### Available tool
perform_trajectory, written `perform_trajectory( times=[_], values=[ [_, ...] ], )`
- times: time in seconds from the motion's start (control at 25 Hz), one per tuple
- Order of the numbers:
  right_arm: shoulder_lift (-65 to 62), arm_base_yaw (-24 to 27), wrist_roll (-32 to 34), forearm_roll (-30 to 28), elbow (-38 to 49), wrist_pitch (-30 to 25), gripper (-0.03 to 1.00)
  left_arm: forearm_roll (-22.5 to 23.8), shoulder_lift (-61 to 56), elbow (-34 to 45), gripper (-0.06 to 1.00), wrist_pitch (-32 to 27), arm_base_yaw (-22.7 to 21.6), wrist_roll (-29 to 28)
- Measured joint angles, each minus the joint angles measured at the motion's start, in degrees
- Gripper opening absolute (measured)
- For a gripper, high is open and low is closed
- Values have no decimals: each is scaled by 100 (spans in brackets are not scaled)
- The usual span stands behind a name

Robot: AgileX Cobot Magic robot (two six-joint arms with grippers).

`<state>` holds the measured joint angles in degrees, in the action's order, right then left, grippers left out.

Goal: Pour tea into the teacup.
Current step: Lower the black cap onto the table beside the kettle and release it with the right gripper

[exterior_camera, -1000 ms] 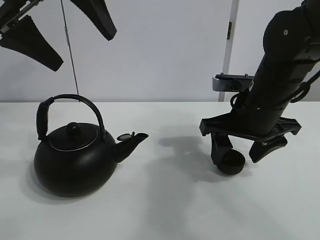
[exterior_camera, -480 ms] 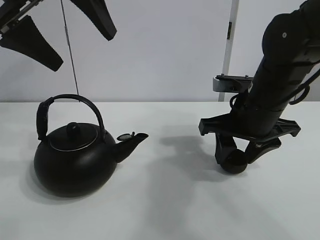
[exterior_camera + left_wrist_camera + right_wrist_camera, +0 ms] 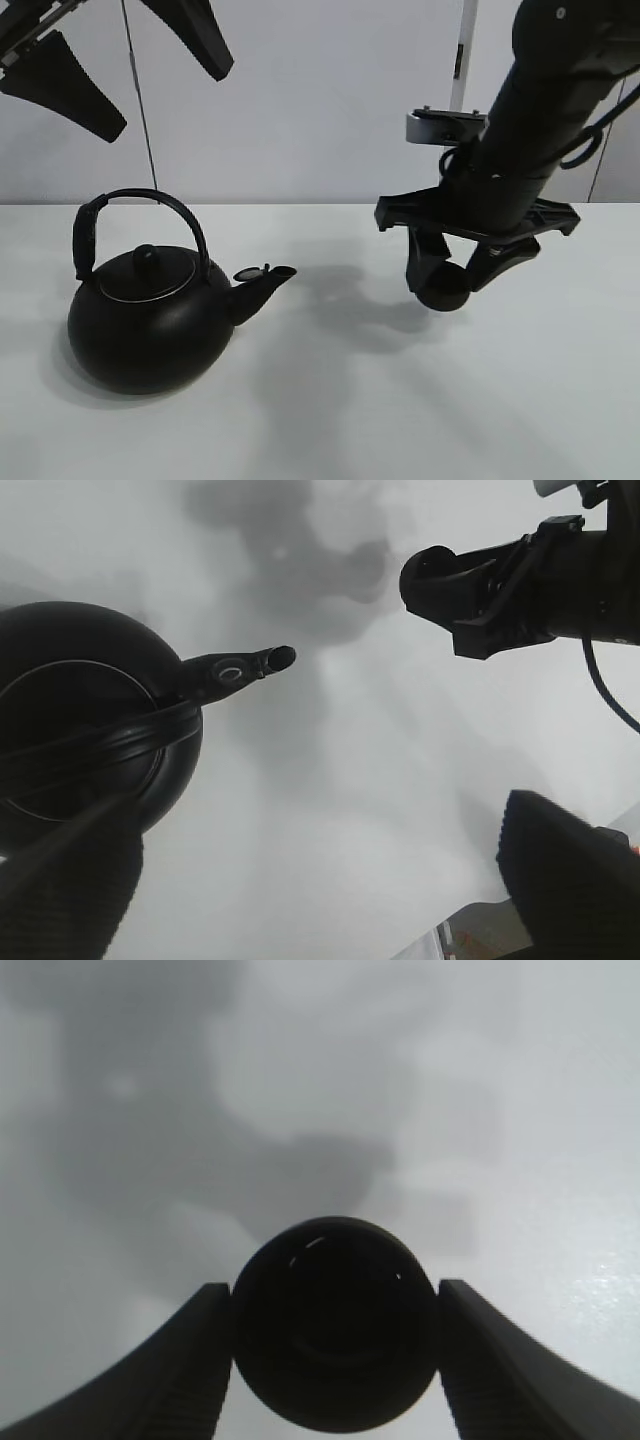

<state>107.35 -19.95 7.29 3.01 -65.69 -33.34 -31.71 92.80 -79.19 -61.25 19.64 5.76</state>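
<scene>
The small matte black teacup (image 3: 445,288) is clamped between my right gripper's (image 3: 452,268) fingers and hangs in the air above the white table, right of centre. The right wrist view shows the cup (image 3: 334,1335) from above, squeezed between both fingers (image 3: 185,1365). It also shows in the left wrist view (image 3: 436,582). The big black kettle (image 3: 150,310) stands on the table at the left, spout (image 3: 268,279) pointing right toward the cup. My left gripper (image 3: 115,65) is open and empty, high above the kettle. No tea stream shows.
The white table (image 3: 330,400) runs across the whole view under a pale wall. A thin dark cable (image 3: 138,95) hangs behind the kettle. A vertical white post (image 3: 458,100) stands behind the right arm.
My right gripper closed on the teacup on the table, then lifted it and carried it a little left toward the kettle. The left gripper and kettle have not moved.
</scene>
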Motion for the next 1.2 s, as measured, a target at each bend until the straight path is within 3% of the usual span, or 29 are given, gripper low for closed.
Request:
perform_trajectory(
  times=[0.48,1.2],
  values=[
    [357,-1135,-15,44,-720,-237,40,0,0,0,70,0,0,0],
    [901,-1163,-26,-210,-737,-115,40,0,0,0,70,0,0,0]
  ],
)
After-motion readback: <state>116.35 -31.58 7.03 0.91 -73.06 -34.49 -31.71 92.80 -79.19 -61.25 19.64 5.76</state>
